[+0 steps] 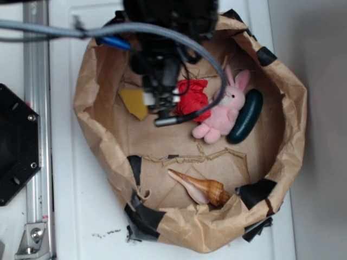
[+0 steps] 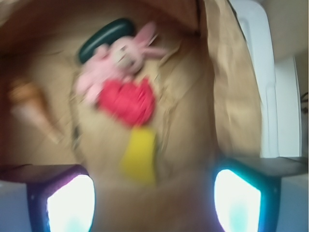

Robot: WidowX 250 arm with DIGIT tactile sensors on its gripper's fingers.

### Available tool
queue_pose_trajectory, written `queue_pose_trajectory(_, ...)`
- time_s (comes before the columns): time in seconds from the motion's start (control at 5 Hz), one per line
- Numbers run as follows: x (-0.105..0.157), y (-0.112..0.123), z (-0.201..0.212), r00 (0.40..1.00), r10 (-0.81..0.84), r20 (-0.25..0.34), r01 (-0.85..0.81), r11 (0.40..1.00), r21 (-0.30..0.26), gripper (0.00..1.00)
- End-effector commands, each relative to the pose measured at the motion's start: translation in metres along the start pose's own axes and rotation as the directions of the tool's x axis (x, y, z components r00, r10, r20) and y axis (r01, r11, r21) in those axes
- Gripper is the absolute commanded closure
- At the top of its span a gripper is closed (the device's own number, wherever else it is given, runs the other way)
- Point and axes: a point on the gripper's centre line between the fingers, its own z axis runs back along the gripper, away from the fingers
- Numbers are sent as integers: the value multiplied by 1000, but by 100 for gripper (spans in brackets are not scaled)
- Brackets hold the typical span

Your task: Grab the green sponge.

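Note:
The green sponge [image 1: 245,115] is a yellowish piece lying at the left inside the brown paper basin. In the blurred wrist view the sponge [image 2: 104,37] is at the lower middle, just ahead of the jaws. My gripper [image 1: 161,103] hangs over the basin's left middle, between the sponge and a red cloth [image 1: 193,97]. In the wrist view my gripper [image 2: 153,203] is open and empty, its fingers [image 2: 70,203] wide apart.
The crumpled paper basin wall [image 1: 290,103] rings everything. A tan seashell [image 1: 200,188] lies at the front. The red cloth [image 2: 128,101] and the pink bunny [image 2: 120,58] lie right of the gripper. A metal rail [image 1: 35,108] and a black plate [image 1: 13,143] stand at left.

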Motion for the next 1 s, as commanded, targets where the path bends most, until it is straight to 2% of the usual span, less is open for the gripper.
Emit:
queue_pose_trajectory(0.0,3,2,9,999,-8,44,7,1000,12,0)
queue_pose_trajectory(0.4,3,2,9,999,-8,44,7,1000,12,0)
queue_pose_trajectory(0.6,1,-26,-25,966,-257,19,256,965,61,0)
queue_pose_trajectory(0.8,-15,-43,-38,950,-312,6,306,936,174,0)
